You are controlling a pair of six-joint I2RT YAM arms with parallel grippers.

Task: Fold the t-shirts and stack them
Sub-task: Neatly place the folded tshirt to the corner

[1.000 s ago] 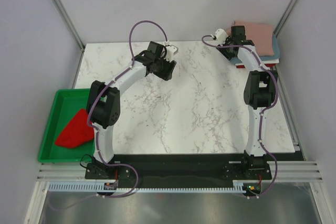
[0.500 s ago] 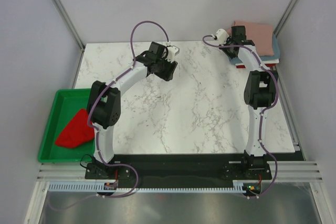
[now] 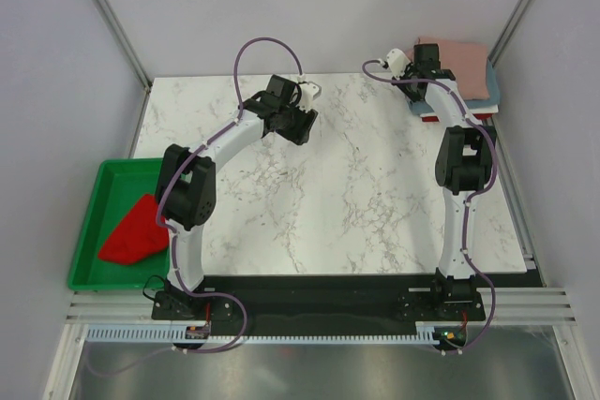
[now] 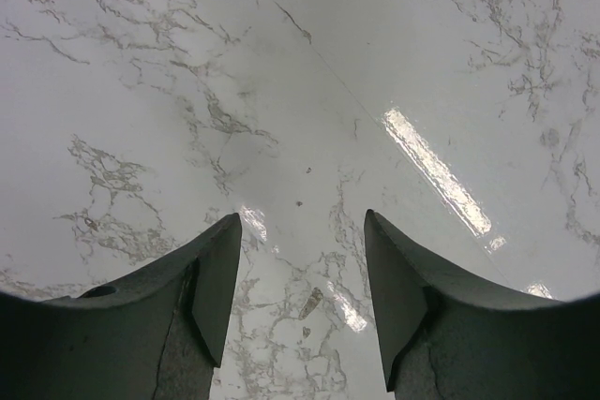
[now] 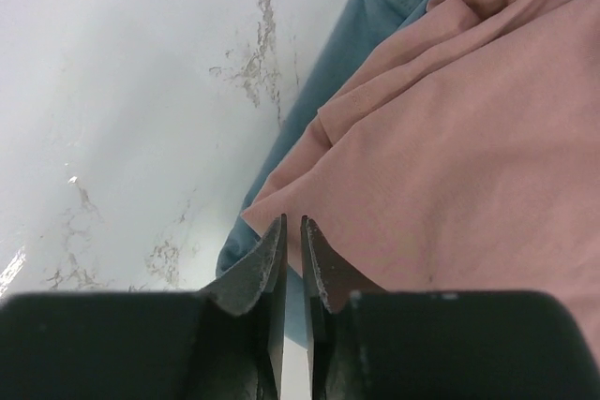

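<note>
A white marble tabletop carries two robot arms bolted at its near edge. A green tray sits just off the tabletop's left edge, near the front, and holds a crumpled red t-shirt. The left arm's upper link rises beside it and covers the shirt's right edge.

At the far right corner lies a stack: a folded pink t-shirt on top of a grey-blue t-shirt. The grey-blue one pokes out along the stack's right and near sides. The right arm reaches to this corner and stands in front of the stack's left part.

The left claw hangs spread wide over bare marble near the far edge, left of centre, holding nothing.

The right claw has its fingers almost pressed together, with only a thin slit between them, at the pink shirt's edge.

Compared with a second ago, the right wrist has edged slightly closer to the stack. The left arm and the red shirt look unchanged.

Whether the right claw pinches any cloth cannot be told. A red-and-white strip beneath the stack's near edge is too small to identify.
</note>
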